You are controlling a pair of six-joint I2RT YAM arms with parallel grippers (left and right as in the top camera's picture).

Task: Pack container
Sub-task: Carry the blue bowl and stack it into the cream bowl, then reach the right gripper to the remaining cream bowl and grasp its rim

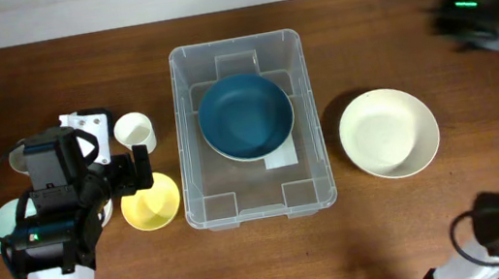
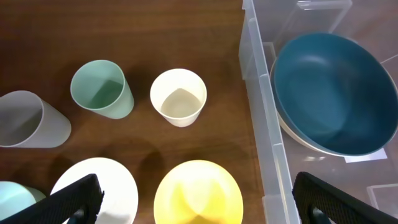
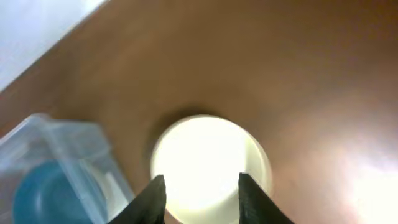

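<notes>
Here's the large clear plastic rectangular container, sitting dead centre on the dark brown wooden table, long side running away from the robot. Inside it rests a deep teal-blue round bowl, towards the far half, partly covering the white rectangular label. From the left wrist view, a pale rim peeks out under the blue bowl's near edge. Over on the left, the left gripper hangs above the table just beside the container's left wall, fingers spread wide and nothing between them. The left wrist view shows both black fingertips out at the bottom corners, with a round yellow plastic bowl directly below. Beyond that stands a small cream cup, upright. Left of it come a mint-green cup and a grey cup, standing upright, and nearer in there's a white round bowl. On the other side, a wide cream shallow bowl lies on the table to the right of the container, apart from it. The right gripper is up high beyond that cream bowl, its two fingers parted to a moderate gap and gripping nothing. That picture is blurred.
</notes>
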